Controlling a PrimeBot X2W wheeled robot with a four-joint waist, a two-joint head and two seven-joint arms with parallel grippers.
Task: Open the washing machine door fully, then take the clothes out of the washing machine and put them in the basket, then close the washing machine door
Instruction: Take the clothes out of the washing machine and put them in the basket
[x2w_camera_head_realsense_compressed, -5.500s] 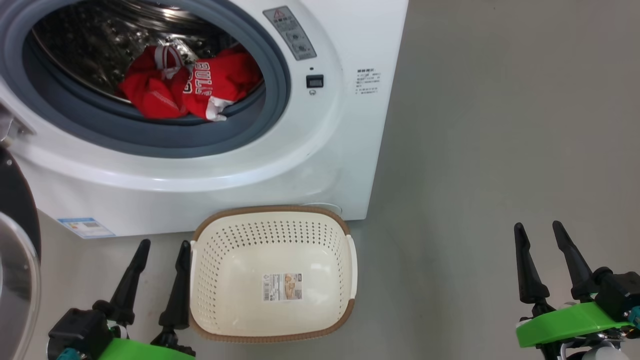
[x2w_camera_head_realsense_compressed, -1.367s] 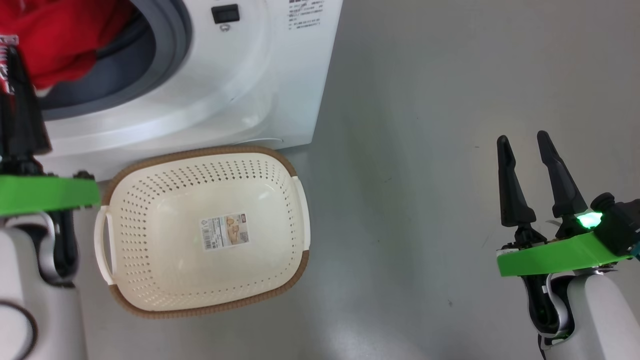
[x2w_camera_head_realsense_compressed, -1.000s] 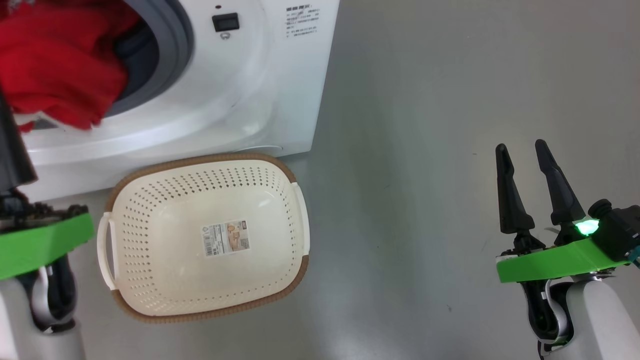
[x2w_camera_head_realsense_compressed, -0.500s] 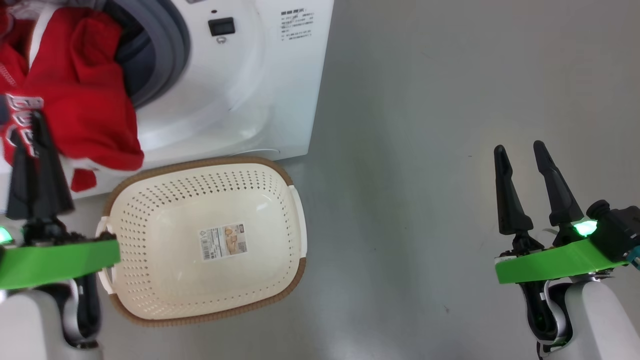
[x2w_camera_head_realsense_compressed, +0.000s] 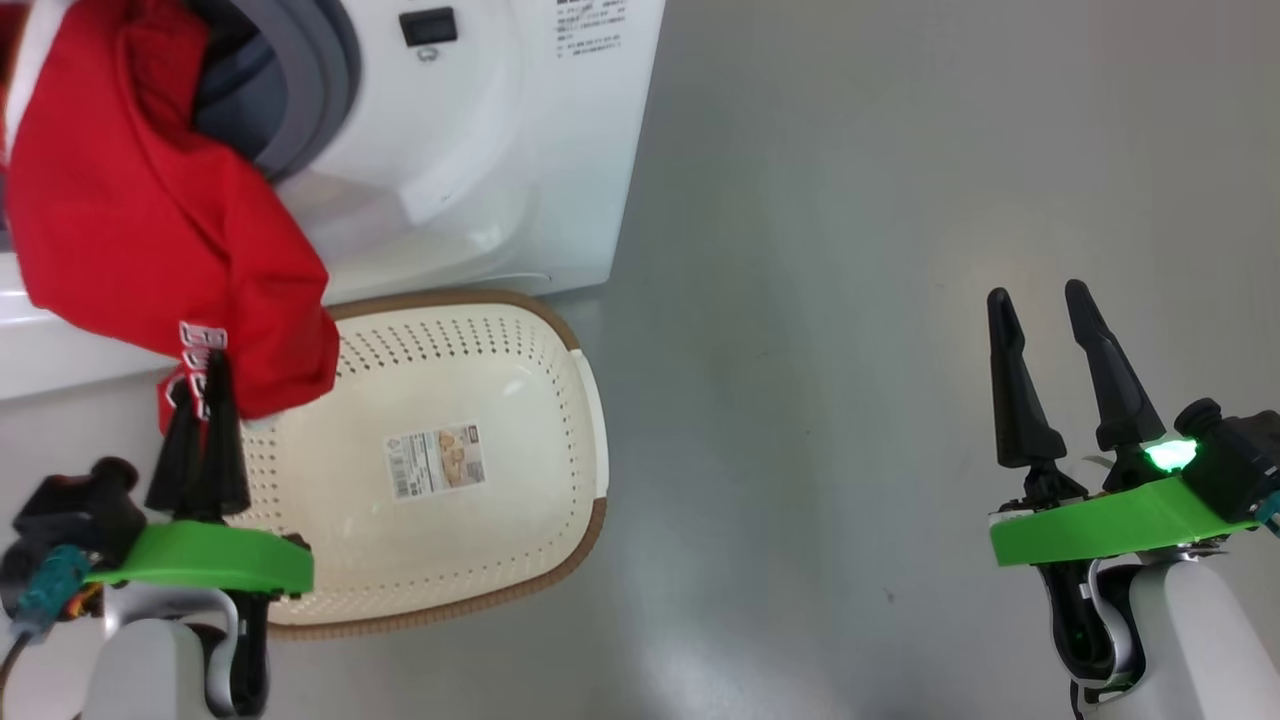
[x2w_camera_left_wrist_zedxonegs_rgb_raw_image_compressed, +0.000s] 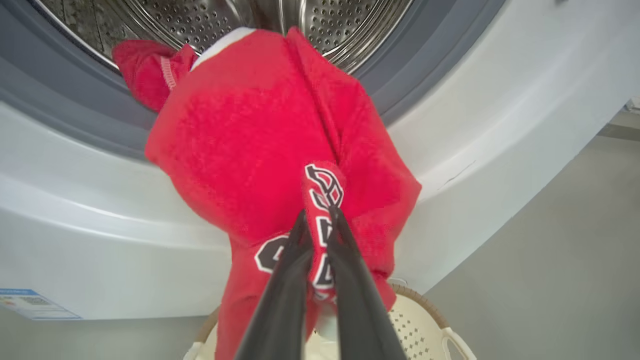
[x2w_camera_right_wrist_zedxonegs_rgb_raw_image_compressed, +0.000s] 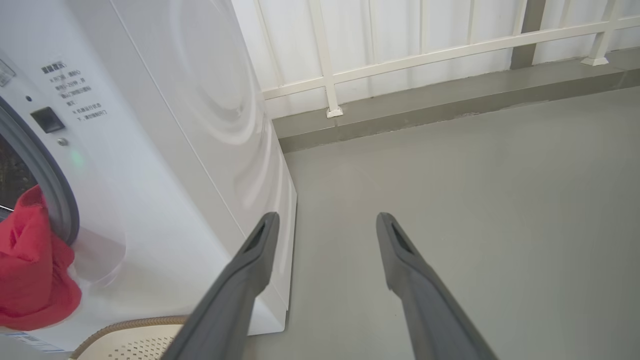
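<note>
My left gripper (x2w_camera_head_realsense_compressed: 203, 365) (x2w_camera_left_wrist_zedxonegs_rgb_raw_image_compressed: 318, 212) is shut on a fold of the red clothes (x2w_camera_head_realsense_compressed: 150, 230) (x2w_camera_left_wrist_zedxonegs_rgb_raw_image_compressed: 270, 150), pinching the white lettering. The garment stretches from the drum of the washing machine (x2w_camera_head_realsense_compressed: 480, 150) (x2w_camera_left_wrist_zedxonegs_rgb_raw_image_compressed: 500, 100) over its grey gasket and hangs above the left rim of the cream basket (x2w_camera_head_realsense_compressed: 520, 560). In the right wrist view the clothes (x2w_camera_right_wrist_zedxonegs_rgb_raw_image_compressed: 30, 280) hang out of the washing machine (x2w_camera_right_wrist_zedxonegs_rgb_raw_image_compressed: 175, 150), above the basket (x2w_camera_right_wrist_zedxonegs_rgb_raw_image_compressed: 135, 335). My right gripper (x2w_camera_head_realsense_compressed: 1040, 305) (x2w_camera_right_wrist_zedxonegs_rgb_raw_image_compressed: 325, 220) stands open over bare floor, far to the right. The washing machine door is out of view.
Grey floor (x2w_camera_head_realsense_compressed: 850, 300) stretches to the right of the machine and the basket. A white railing (x2w_camera_right_wrist_zedxonegs_rgb_raw_image_compressed: 400, 55) and a low kerb run along the far side of the floor. A sticker (x2w_camera_head_realsense_compressed: 435, 462) lies on the basket's bottom.
My left gripper has pulled back toward me and to the right, drawing the red garment out of the drum and over the basket's left edge. The right gripper has moved too.
</note>
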